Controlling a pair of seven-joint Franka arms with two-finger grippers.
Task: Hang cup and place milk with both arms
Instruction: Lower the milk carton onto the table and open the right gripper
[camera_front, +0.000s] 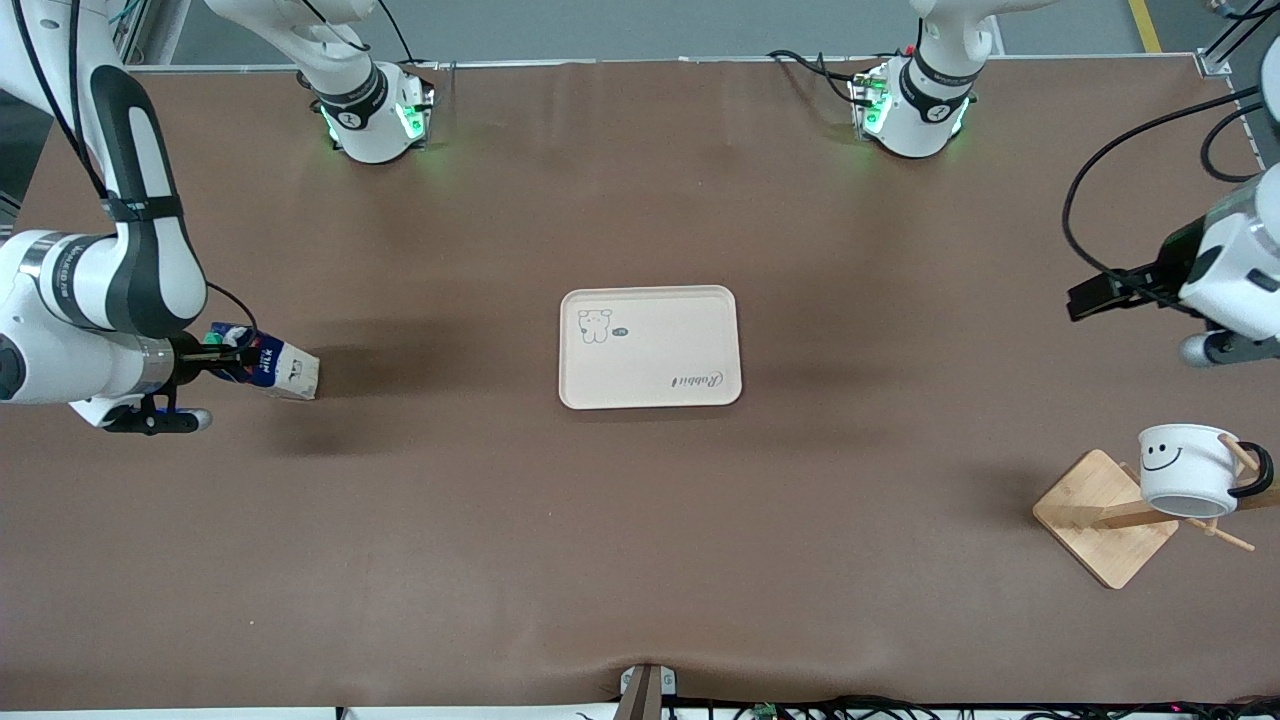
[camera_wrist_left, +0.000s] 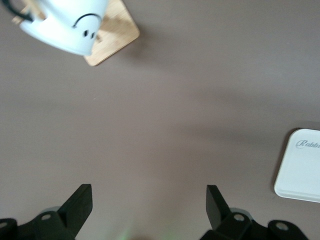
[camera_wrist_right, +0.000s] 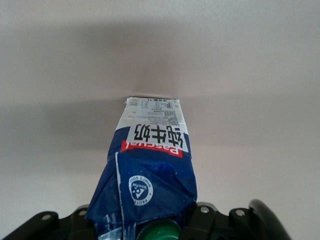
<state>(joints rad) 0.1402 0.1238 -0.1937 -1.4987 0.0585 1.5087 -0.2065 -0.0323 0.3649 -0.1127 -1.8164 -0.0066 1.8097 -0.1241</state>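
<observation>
The milk (camera_front: 270, 366) is a dark-blue and white carton with a green cap (camera_wrist_right: 160, 231). It stands about upright on its base at the right arm's end of the table. My right gripper (camera_front: 212, 362) is shut on the milk (camera_wrist_right: 152, 160) at its gabled top. The cup (camera_front: 1186, 468), white with a black smiley face, hangs by its black handle on a peg of the wooden rack (camera_front: 1098, 518) at the left arm's end. My left gripper (camera_front: 1095, 293) hovers open and holds nothing, well apart from the cup (camera_wrist_left: 65, 22). Its fingers (camera_wrist_left: 80, 202) show only bare table between them.
A cream tray (camera_front: 650, 347) with a small bear drawing lies at the table's middle, with nothing on it; its corner (camera_wrist_left: 301, 167) shows in the left wrist view. The rack's wooden base (camera_wrist_left: 114, 39) sits near the front edge. Brown tabletop spreads between milk and tray.
</observation>
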